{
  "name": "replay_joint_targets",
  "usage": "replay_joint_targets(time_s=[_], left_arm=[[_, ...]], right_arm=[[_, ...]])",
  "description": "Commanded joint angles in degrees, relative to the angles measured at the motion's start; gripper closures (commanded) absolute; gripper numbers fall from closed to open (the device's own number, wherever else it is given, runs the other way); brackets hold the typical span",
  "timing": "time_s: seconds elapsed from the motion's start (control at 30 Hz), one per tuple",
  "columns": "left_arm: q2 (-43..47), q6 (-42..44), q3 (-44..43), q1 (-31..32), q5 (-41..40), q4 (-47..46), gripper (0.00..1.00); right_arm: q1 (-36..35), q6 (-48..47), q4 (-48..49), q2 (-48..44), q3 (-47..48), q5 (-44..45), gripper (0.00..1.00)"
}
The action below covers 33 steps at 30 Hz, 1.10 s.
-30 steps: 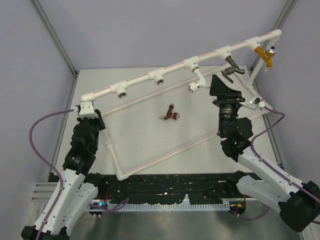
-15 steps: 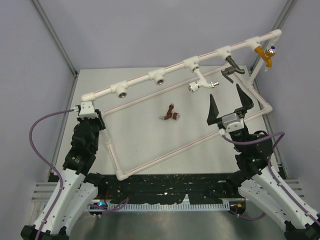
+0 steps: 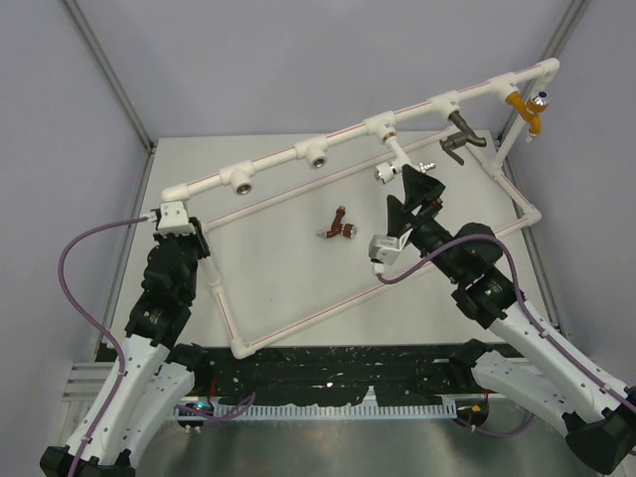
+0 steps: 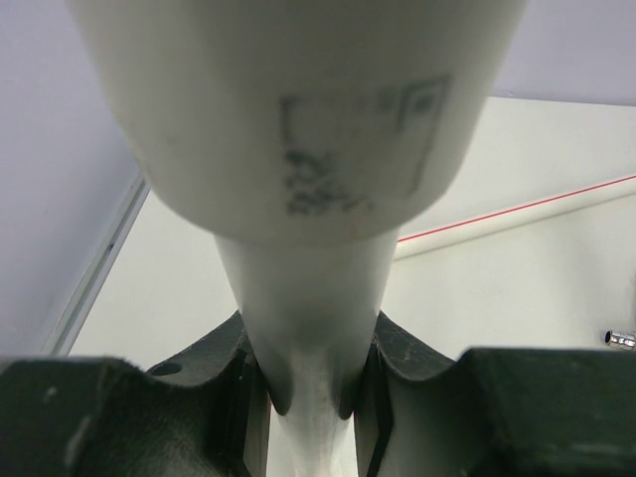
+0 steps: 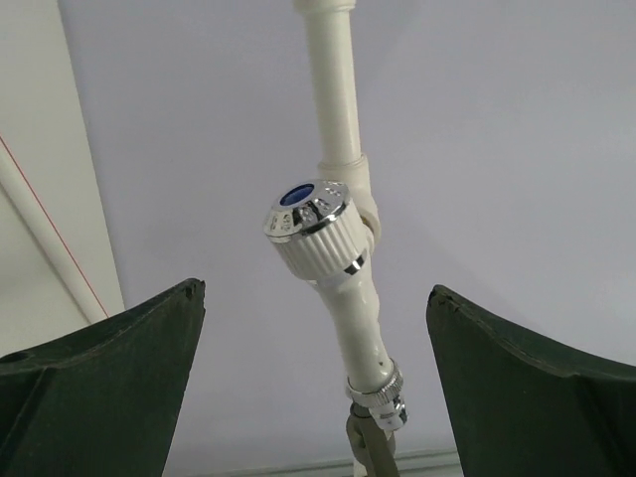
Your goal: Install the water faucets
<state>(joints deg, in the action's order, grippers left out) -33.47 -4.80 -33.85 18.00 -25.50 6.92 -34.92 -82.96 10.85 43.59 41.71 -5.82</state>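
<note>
A white water faucet [image 3: 399, 161] with a blue-and-silver knob [image 5: 310, 214] hangs from a tee of the white pipe frame [image 3: 298, 189]. My right gripper [image 3: 418, 187] is open just below it, and in the right wrist view the faucet body [image 5: 356, 316] stands between and beyond the spread fingers [image 5: 109, 378] of the right gripper [image 5: 316, 293], untouched. A reddish-brown faucet [image 3: 340, 227] lies loose on the table inside the frame. My left gripper [image 3: 189, 238] is shut on the frame's left pipe [image 4: 298, 129], which fills the left wrist view, the left gripper [image 4: 310, 383] pinching it.
A dark faucet [image 3: 459, 139] and a yellow faucet [image 3: 527, 109] hang from tees further right on the top pipe. Two open tee sockets [image 3: 241, 180] [image 3: 316, 154] sit on its left half. Grey walls and metal posts close in the table [image 3: 288, 268].
My right gripper opened wide, drew back from beside the dark faucet, then swung left to just under the white faucet. The left arm has not moved.
</note>
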Motion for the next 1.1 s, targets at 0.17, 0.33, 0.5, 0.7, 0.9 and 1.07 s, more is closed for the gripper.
replay_joint_targets(time_s=[0.17,0.33,0.5,0.7,0.9,1.07], left_arm=[[-0.81,3.83,-1.84,0.72,1.24,3.28,1.00],[-0.54,3.92,-1.58,0.63,1.15,3.10,1.00],[-0.45,4.01,-1.57,0.72,1.06,3.10,1.00],[-0.36,4.18,-1.57,1.16,1.15,3.01,1.00],[-0.36,4.18,-1.49,1.34,0.97,3.01,1.00],[-0.54,4.18,-1.40,1.42,0.89,3.01,1.00]], right_arm=[[-0.68,-14.34,5.93,8.07,5.21,9.34,0.03],[-0.68,-13.38,10.32,13.35,6.27,10.39,0.15],[-0.68,-3.48,13.05,14.85,6.28,8.03,0.46],[1.07,31.88,27.34,14.85,5.92,1.96,0.71],[1.69,89.48,42.44,14.94,4.42,23.69,0.92],[1.96,123.51,36.80,13.19,4.78,37.62,0.92]])
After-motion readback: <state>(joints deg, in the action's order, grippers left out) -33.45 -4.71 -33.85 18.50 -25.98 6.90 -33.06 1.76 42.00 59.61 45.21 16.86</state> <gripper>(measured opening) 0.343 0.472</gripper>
